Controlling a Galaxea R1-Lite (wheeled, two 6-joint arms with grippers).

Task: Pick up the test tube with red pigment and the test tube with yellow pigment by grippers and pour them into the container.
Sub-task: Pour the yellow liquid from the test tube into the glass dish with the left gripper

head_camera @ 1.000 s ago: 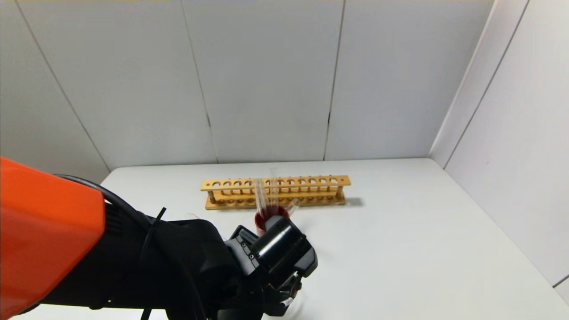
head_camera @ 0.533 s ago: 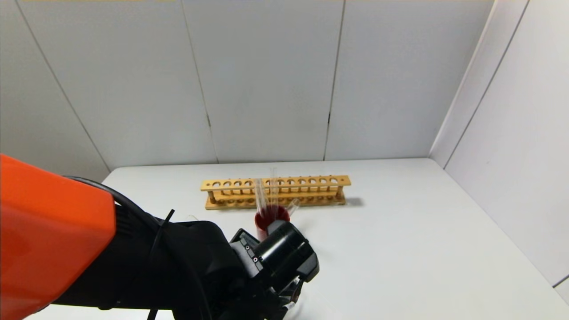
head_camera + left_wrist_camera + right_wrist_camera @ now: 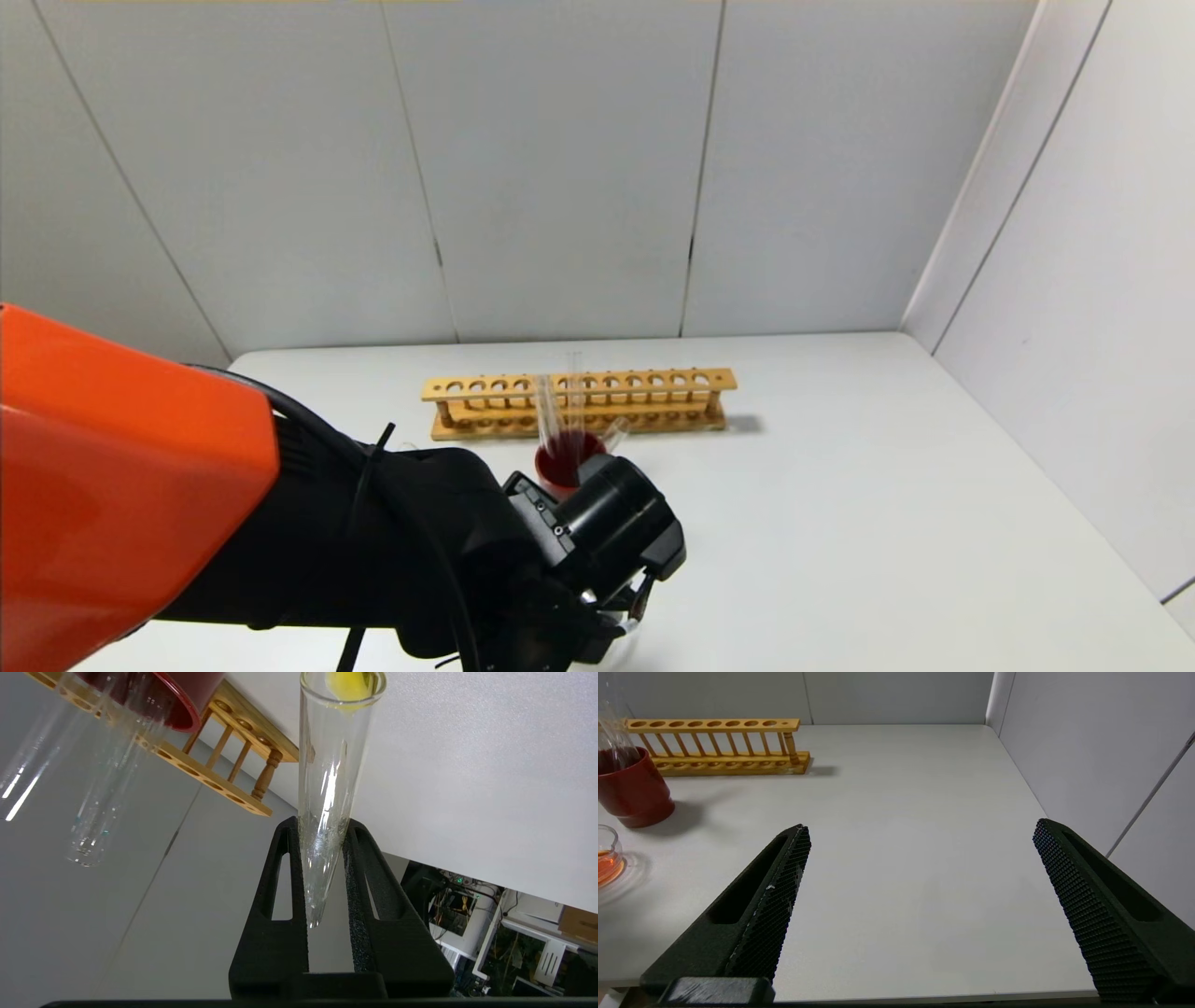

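left gripper holding yellow tube at near edge; right gripper idle and open

the left gripper (image 3: 327, 877) is working over the near edge of the white worktop (image 3: 840, 523), left of centre, its jaws clamping the test tube with yellow pigment (image 3: 329, 788). the tube is lying between the two black pads, its yellow liquid gathering at the far end of the glass in the left wrist view. in the head view the tube is hidden behind the wrist.

the container (image 3: 607, 856) is sitting near the same edge, holding a little orange liquid. just behind it a red cup (image 3: 563, 459) is standing with several clear tubes (image 3: 549, 411) leaning in it. behind the cup, a wooden rack (image 3: 579, 401) is running along the far edge.

the right gripper (image 3: 920, 877) is hanging over the near edge toward the right-hand side, jaws spread wide, holding nothing.
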